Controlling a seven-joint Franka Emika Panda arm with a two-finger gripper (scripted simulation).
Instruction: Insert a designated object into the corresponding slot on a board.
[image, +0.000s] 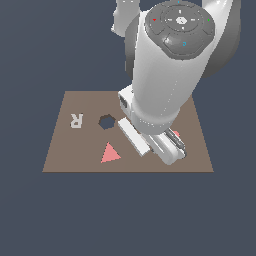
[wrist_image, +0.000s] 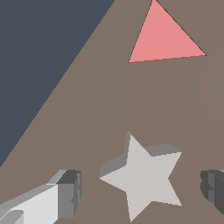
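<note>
In the wrist view the off-white star piece (wrist_image: 142, 177) lies flat on the brown board (wrist_image: 100, 109). My gripper (wrist_image: 141, 192) is open and straddles it. One finger (wrist_image: 70, 192) and the other finger (wrist_image: 213, 190) stand on opposite sides of the star, each with a gap to it. In the exterior view the arm's hand (image: 167, 147) hangs low over the right part of the board (image: 65, 150) and hides the star and the fingertips. The star-shaped slot is out of view in both frames.
A pink triangle (image: 110, 153) (wrist_image: 164, 37) lies on the board near its front edge. A dark hexagonal hole (image: 106, 121) and a pale letter R (image: 76, 120) sit toward the exterior view's left. A sliver of another pink piece (image: 176, 133) shows beside the hand.
</note>
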